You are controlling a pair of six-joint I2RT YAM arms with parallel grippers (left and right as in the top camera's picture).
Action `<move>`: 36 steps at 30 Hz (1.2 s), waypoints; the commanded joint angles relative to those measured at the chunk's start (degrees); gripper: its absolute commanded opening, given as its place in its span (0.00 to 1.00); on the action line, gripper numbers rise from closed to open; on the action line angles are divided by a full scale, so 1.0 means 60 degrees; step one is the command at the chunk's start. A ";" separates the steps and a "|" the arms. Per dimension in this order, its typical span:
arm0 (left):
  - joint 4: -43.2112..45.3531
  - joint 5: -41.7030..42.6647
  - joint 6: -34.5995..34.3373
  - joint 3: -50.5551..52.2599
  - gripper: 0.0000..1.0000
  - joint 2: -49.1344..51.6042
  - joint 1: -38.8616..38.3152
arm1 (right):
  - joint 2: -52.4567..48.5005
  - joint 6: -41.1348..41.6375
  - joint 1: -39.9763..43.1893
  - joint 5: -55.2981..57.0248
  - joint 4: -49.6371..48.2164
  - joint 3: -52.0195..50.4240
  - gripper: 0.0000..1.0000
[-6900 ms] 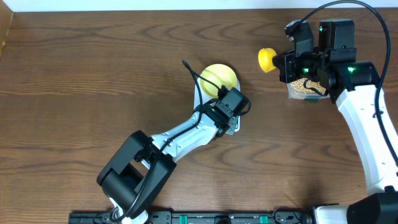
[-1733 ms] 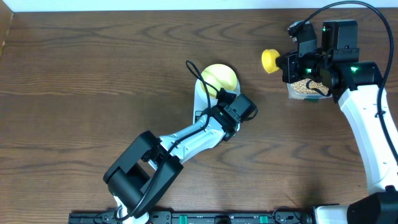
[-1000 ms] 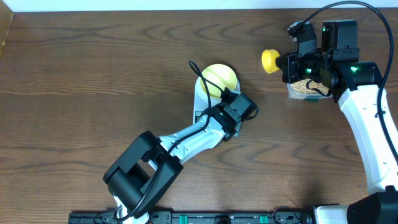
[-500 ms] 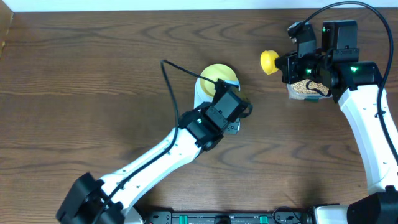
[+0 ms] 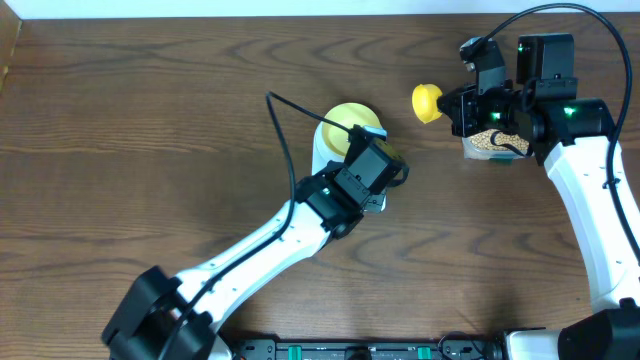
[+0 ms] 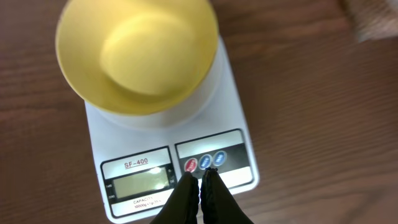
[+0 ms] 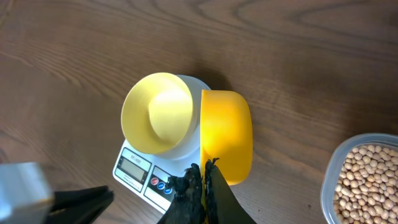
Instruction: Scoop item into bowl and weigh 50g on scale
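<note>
The pale yellow bowl (image 6: 137, 53) stands on the white scale (image 6: 233, 112), and no beans show inside it. My left gripper (image 6: 200, 176) is shut with nothing in it, its tips well above the scale's red and blue buttons (image 6: 205, 162), beside the grey display (image 6: 140, 185). My right gripper (image 7: 204, 167) is shut on the handle of a bright yellow scoop (image 7: 227, 137), held in the air between bowl and tub; no beans show in it. The beans (image 7: 367, 177) fill a clear tub (image 5: 490, 142) at the far right.
The left arm (image 5: 270, 240) stretches diagonally from the front edge to the scale, its cable (image 5: 290, 110) arching over the table left of the bowl. The right arm (image 5: 590, 210) runs along the right side. Bare wood lies at left and centre front.
Over the last second the left arm's elbow swung out to the left while its shut gripper stayed over the scale's front. The scoop drifted slightly left toward the bowl.
</note>
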State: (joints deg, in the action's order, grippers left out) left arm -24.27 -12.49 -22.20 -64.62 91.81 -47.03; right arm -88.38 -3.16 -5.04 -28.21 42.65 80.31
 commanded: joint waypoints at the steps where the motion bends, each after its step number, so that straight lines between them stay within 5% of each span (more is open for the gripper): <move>1: 0.0069 -0.0266 0.0160 0.0040 0.08 0.0699 0.0066 | 0.0015 -0.0058 0.0036 -0.0142 0.0036 0.0186 0.01; 36: 0.0419 -0.0182 0.0200 0.0073 0.08 0.2925 0.0066 | 0.0015 -0.0098 0.0036 -0.0109 0.0076 0.0186 0.01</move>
State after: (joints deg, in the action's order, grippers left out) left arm -21.28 -12.82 -22.00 -64.62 107.79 -46.92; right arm -88.38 -3.18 -5.04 -28.32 42.87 80.31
